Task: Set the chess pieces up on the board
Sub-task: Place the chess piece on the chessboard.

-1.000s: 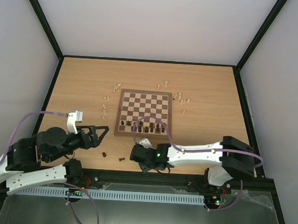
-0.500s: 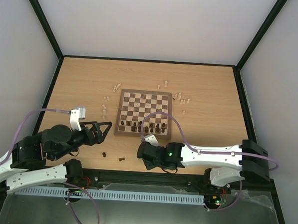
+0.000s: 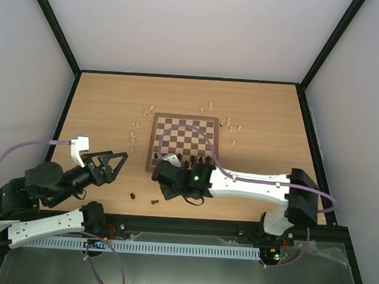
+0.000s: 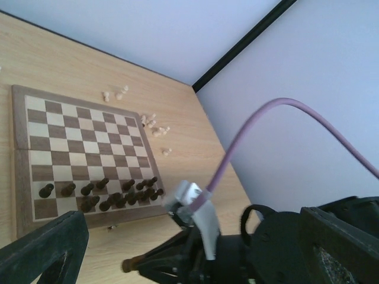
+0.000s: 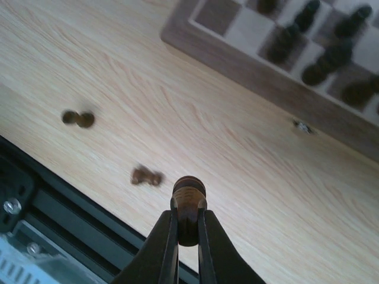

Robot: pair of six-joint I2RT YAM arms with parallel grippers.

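Well, the right gripper (image 5: 188, 214) is pinched tight on a small dark chess piece (image 5: 189, 190), holding it over the bare desk (image 5: 249, 177) just off the near edge of the board (image 3: 186, 117), with two more dark pieces (image 5: 146, 176) lying loose on the wood close by. Over on the other side, the left gripper (image 3: 116, 163) hangs with its jaws spread wide and nothing between them, well apart from the board. Dark chessmen (image 4: 100, 194) crowd the board's two nearest rows, while pale ones (image 3: 231, 126) lie scattered on the desk around its far corners and left side.
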